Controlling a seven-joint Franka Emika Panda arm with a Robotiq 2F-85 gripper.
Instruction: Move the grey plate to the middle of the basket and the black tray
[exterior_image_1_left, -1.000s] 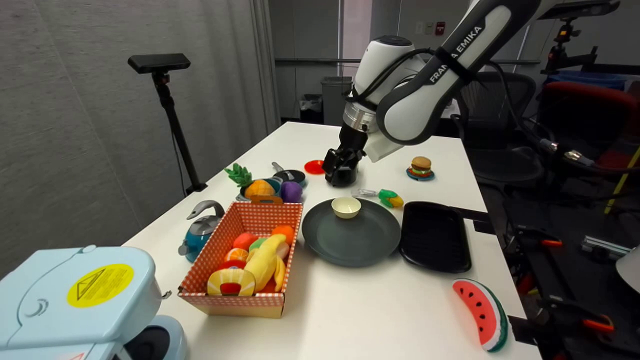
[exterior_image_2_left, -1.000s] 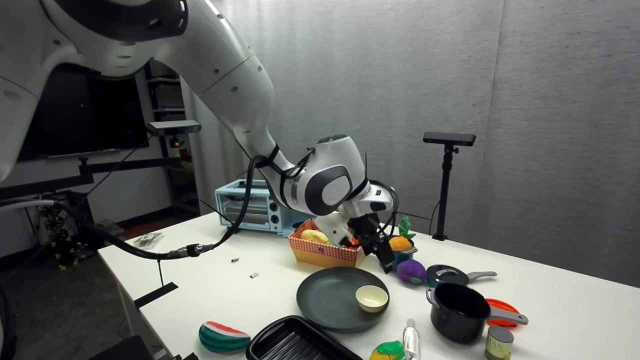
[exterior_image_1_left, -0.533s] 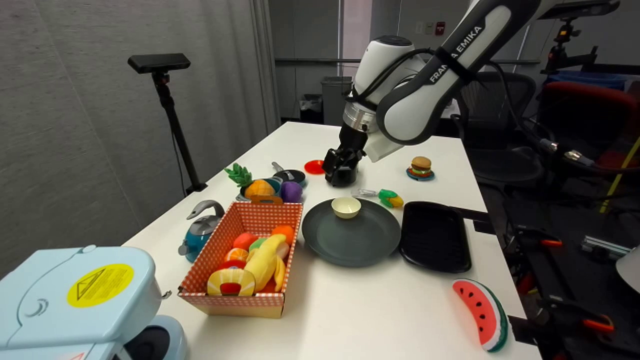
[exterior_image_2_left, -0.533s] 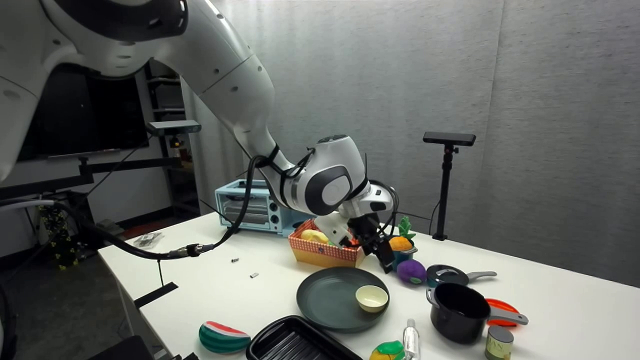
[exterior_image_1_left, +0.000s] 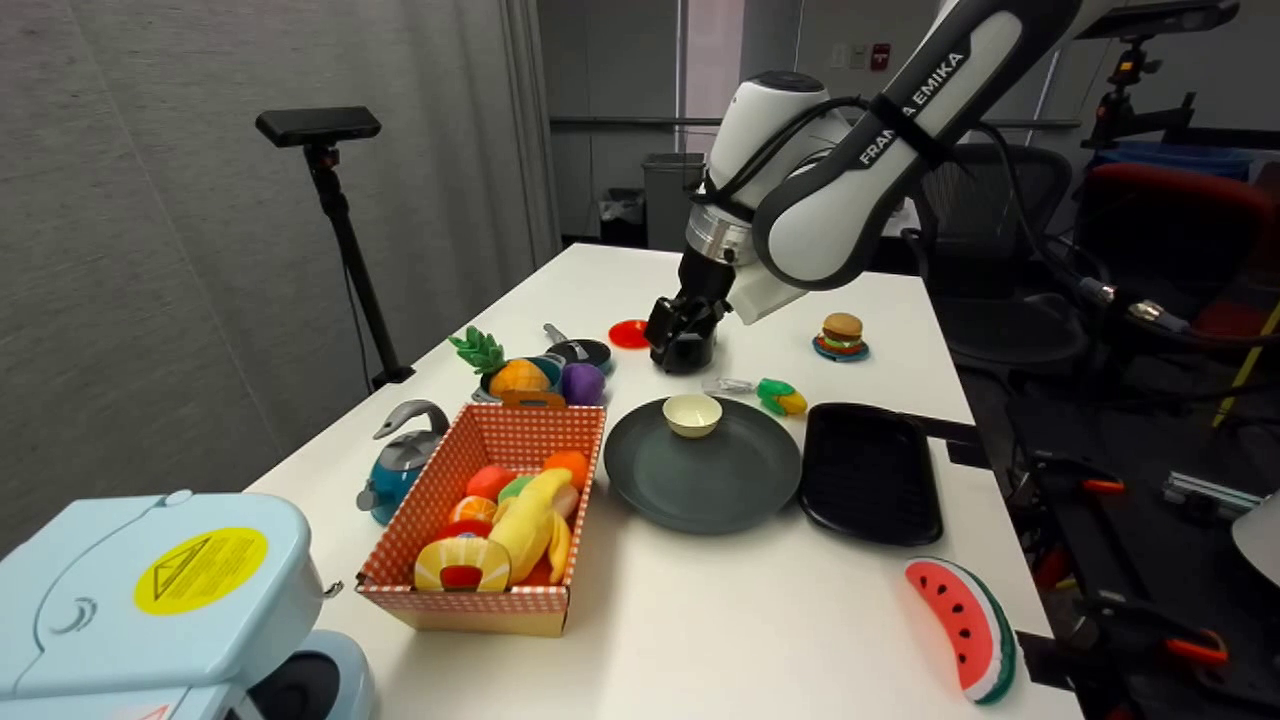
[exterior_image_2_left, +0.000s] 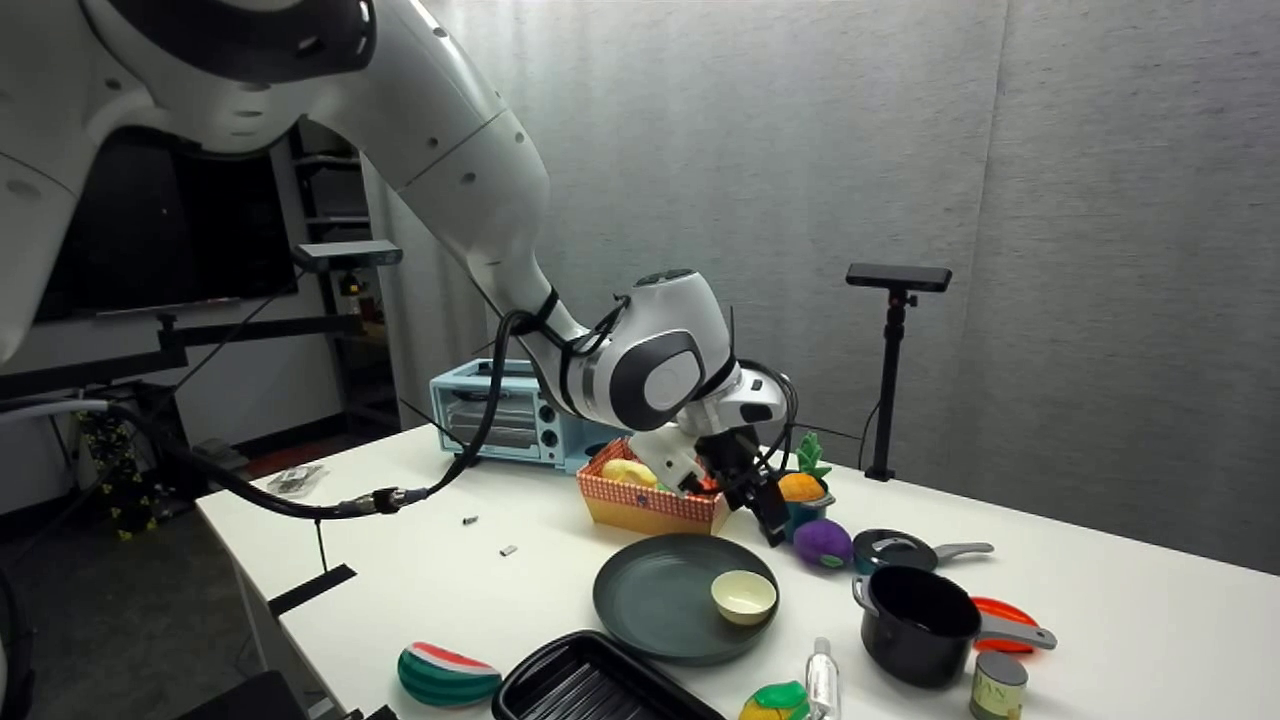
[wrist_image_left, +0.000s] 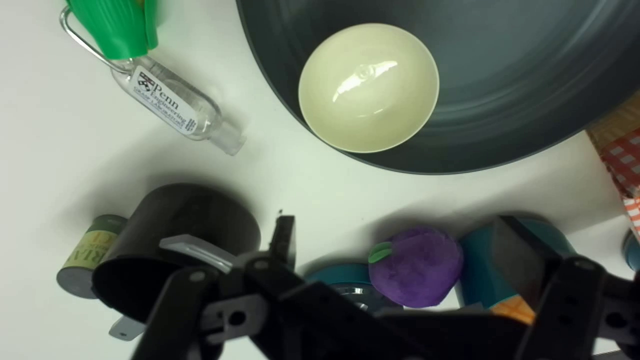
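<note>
The large round grey plate (exterior_image_1_left: 700, 485) lies on the table between the basket (exterior_image_1_left: 400, 560) and the black tray (exterior_image_1_left: 870, 480). A small cream bowl (exterior_image_1_left: 692, 414) sits on the plate near its rim. The basket is red-checked and holds several toy fruits. In an exterior view the plate (exterior_image_2_left: 650, 610) stands close to the black tray (exterior_image_2_left: 585, 670), with the basket (exterior_image_2_left: 640, 505) behind. In the wrist view the plate (wrist_image_left: 500, 65) fills the top right; the tray is out of view. My gripper (wrist_image_left: 400, 245) is open and empty, its fingers apart above a purple toy fruit, beyond the plate's rim.
A black pot (exterior_image_2_left: 915, 625), a teal pot with a pineapple (exterior_image_2_left: 805, 505), the purple fruit (exterior_image_2_left: 823, 543) and a lidded pan (exterior_image_2_left: 895, 550) stand near the gripper. A clear bottle (wrist_image_left: 165, 100) and toy corn (exterior_image_1_left: 780, 397) lie beside the plate. A watermelon slice (exterior_image_1_left: 965, 625) lies near the table edge.
</note>
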